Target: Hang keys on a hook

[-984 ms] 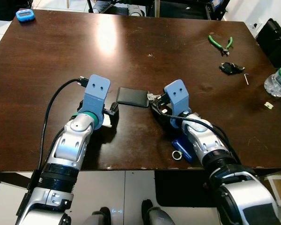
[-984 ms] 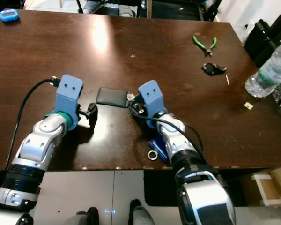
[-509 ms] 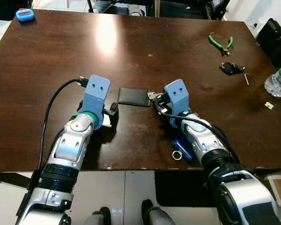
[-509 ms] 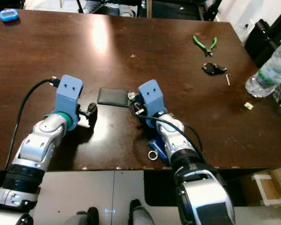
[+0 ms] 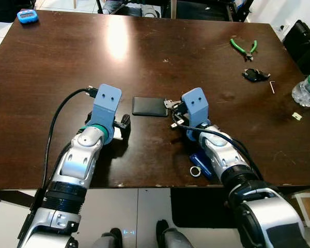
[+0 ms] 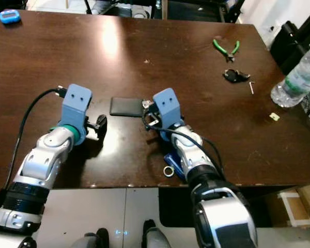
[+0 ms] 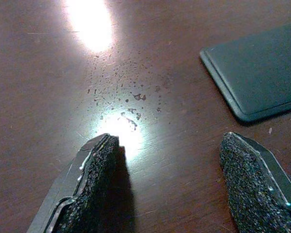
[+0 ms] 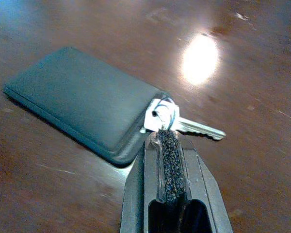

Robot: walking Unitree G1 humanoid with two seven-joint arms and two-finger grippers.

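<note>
The keys are a silver key point(image 8: 194, 127) on a ring joined to a flat dark fob point(image 5: 149, 106), lying on the brown table point(image 5: 144, 57). My right gripper point(image 8: 166, 136) is low over the table just right of the fob, shut with its tips pinching the key's ring end. The key point(image 5: 169, 104) peeks out between the fob and the blue wrist block. My left gripper point(image 7: 174, 165) rests open on the table left of the fob point(image 7: 262, 73), a short gap away, with nothing between its fingers.
A blue object with a metal ring point(image 5: 195, 171) lies by the front edge under my right arm. Green pliers point(image 5: 243, 47), a black bunch point(image 5: 256, 75), a small hex key point(image 5: 272, 87) and a water bottle point(image 5: 307, 88) sit far right. A blue timer point(image 5: 28, 16) is far left.
The fob has slid a little to the right and turned from tilted to square, drawn along with the key by my right gripper. The left arm has not moved.
</note>
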